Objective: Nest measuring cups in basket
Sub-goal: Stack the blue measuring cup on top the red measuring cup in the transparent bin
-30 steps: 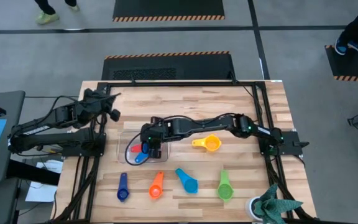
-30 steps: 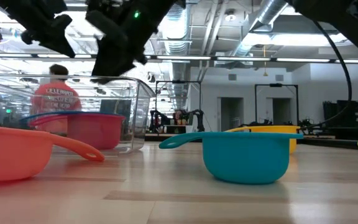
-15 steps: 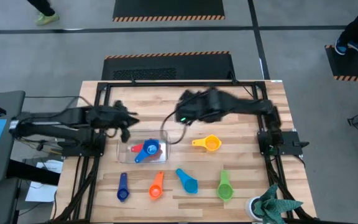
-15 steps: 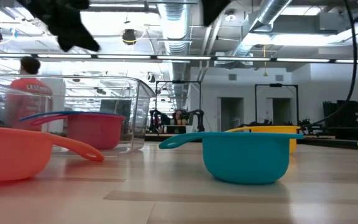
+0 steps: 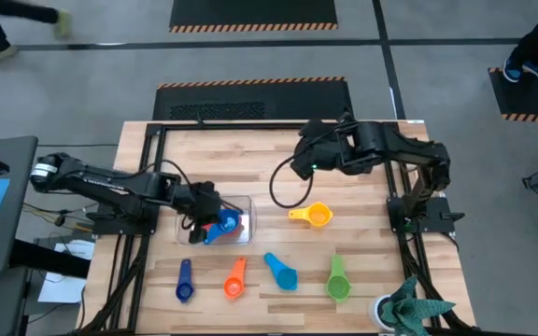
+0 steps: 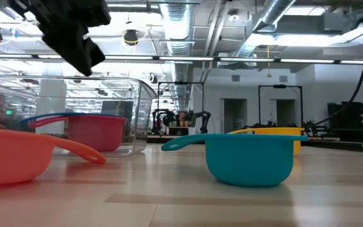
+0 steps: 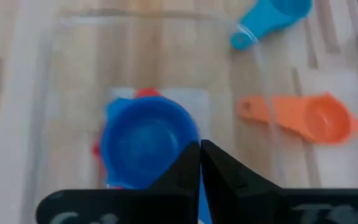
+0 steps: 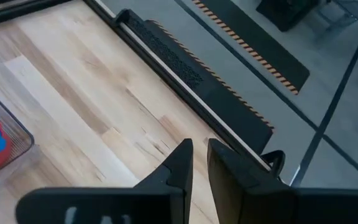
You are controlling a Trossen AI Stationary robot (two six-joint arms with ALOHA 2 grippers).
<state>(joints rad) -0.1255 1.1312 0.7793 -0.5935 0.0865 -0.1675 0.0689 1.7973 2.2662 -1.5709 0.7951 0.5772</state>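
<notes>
The clear basket (image 5: 215, 224) (image 6: 137, 107) stands on the table left of centre. Inside it the blue cup (image 5: 226, 222) (image 7: 146, 140) sits nested in the red cup (image 7: 146, 93) (image 6: 96, 132). My left gripper (image 5: 202, 207) (image 7: 199, 149) hovers shut just over the basket, its tips above the blue cup's rim. My right gripper (image 5: 302, 161) (image 8: 197, 149) is raised over the far middle of the table, its fingers a narrow gap apart and holding nothing. The yellow cup (image 5: 314, 217) lies on the table to the right of the basket.
Along the near side lie the dark blue cup (image 5: 185, 280), orange cup (image 5: 235, 277) (image 7: 303, 117), light blue cup (image 5: 281, 271) (image 6: 251, 157) and green cup (image 5: 337, 280). A cable loops below the right arm (image 5: 278, 191). A plant (image 5: 409, 308) stands at the near right corner.
My right gripper has left the basket, risen and drawn back toward the far right. My left arm has swung from the table's left edge toward the basket and now hangs over it. The blue cup stays in the red cup inside the basket.
</notes>
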